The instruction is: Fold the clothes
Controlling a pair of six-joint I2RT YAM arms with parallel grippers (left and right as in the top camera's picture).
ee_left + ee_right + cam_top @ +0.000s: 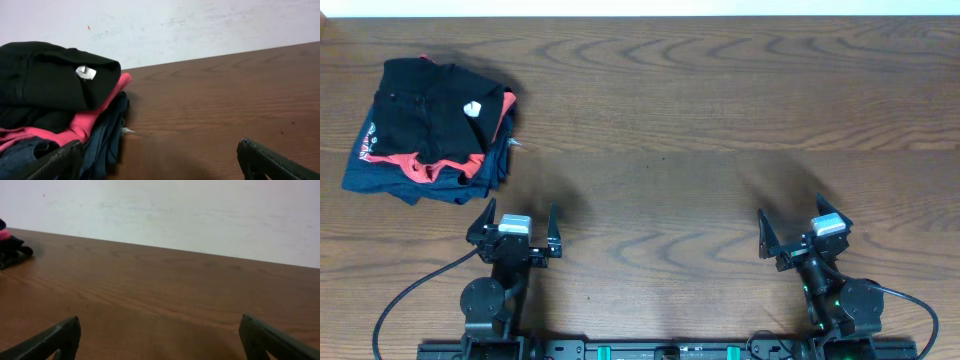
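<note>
The clothes, a black T-shirt [432,100] with a small white tag [472,109], lie folded on top of a pile at the table's far left. In the left wrist view the black T-shirt [45,75] and its tag [86,72] fill the left side. My left gripper [519,222] stands open near the front edge, just below the pile, holding nothing; in its own view the left gripper [160,150] has bare table between its fingers. My right gripper [800,224] is open and empty at the front right. The right gripper [160,330] faces bare wood.
Under the black shirt lie a red shirt [408,163] and a navy garment [390,180]; they show as a red shirt [92,117] and a navy garment [107,142] by my left finger. The wooden table [700,130] ends at a white wall [175,210].
</note>
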